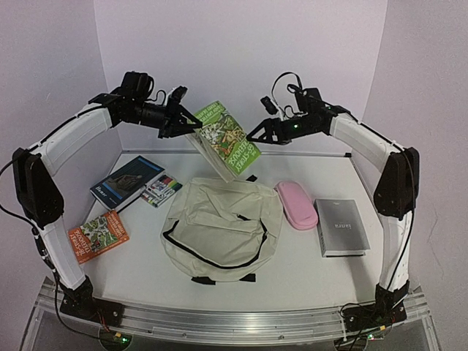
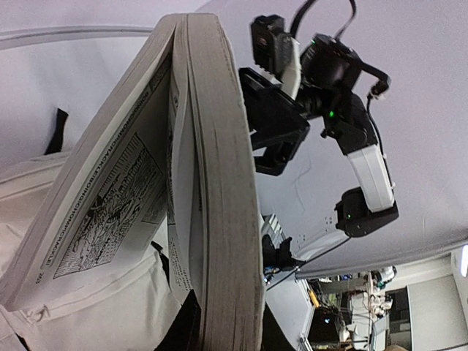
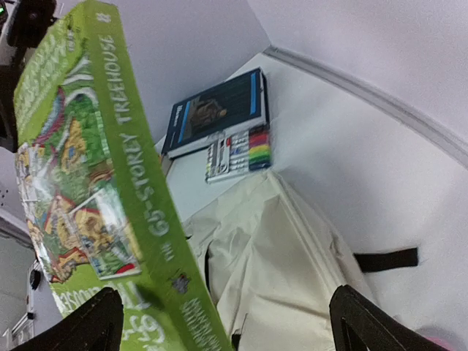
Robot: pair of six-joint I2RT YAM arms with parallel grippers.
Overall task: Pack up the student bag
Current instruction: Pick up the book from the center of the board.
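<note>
left pincer (image 1: pixel 187 126) clamps green book (image 1: pixel 228 142) over student bag (image 1: pixel 219 228); right pincer (image 1: pixel 251 137) wide

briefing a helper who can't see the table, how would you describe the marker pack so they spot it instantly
Start at the cream student bag in the middle of the table and look past its far left corner. A small flat pack of markers lies there beside a dark blue book. It alone shows a row of coloured stripes.
</note>
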